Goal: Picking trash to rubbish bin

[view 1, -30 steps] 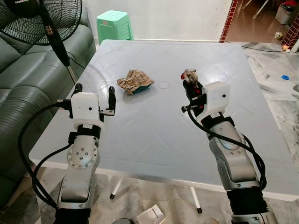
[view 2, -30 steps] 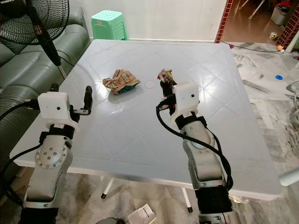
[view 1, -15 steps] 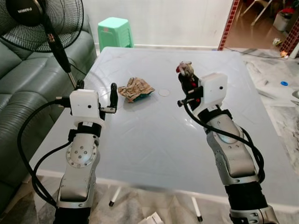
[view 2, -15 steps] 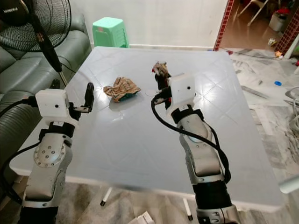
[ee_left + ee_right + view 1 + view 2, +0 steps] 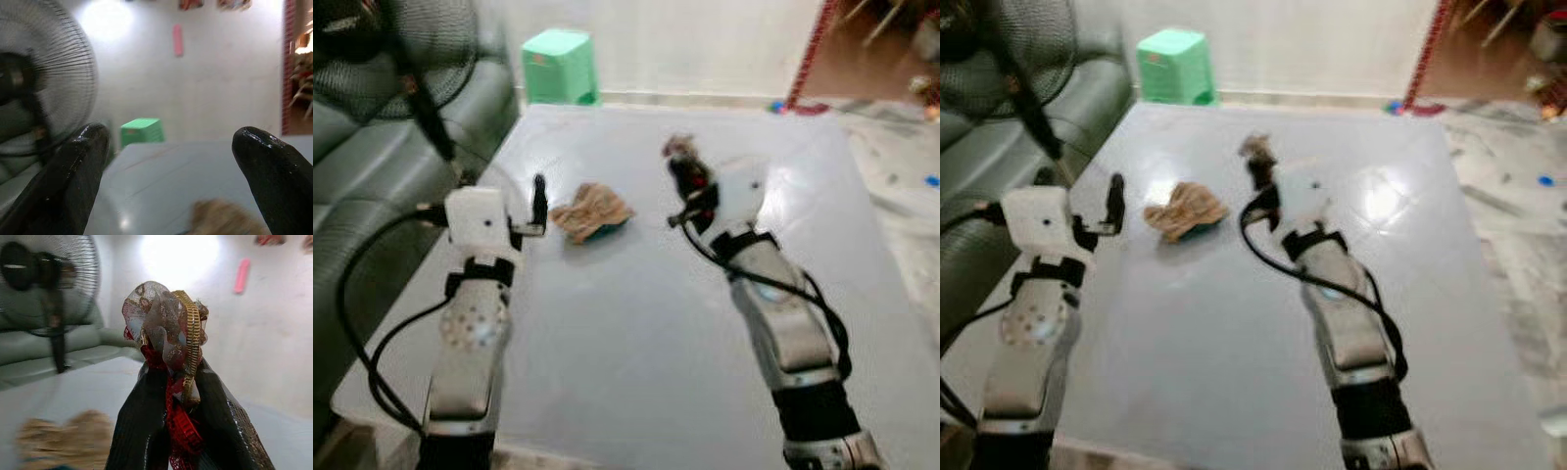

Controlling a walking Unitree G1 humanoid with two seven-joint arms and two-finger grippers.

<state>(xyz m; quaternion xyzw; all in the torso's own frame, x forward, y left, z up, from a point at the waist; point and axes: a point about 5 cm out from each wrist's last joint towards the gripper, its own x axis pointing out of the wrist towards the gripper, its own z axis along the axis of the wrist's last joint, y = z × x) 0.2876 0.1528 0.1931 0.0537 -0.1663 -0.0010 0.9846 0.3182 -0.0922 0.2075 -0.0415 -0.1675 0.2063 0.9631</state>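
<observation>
- The right gripper (image 5: 178, 396) is raised above the white table (image 5: 636, 333), its two black fingers (image 5: 142, 421) clenched on a scrap of red and gold ribbon trash (image 5: 168, 328).
- The ribbon trash sticks up from between the fingertips, lifted clear of the tabletop; from the head views it sits over the far middle part of the table.
- A crumpled brown paper wad (image 5: 591, 210) with a bit of teal at its edge lies on the table, between the two arms and just beside the tip of the left gripper (image 5: 509, 211).
- The left gripper is held about level over the table's left side, its fingers (image 5: 73, 171) spread wide apart and holding nothing; the paper wad shows blurred low between them in the left wrist view.
- A green plastic stool (image 5: 558, 66) stands beyond the table's far edge.
- A black standing fan (image 5: 999, 59) and a dark green sofa (image 5: 362, 157) are on the robot's left.
- The head views are blurred.
</observation>
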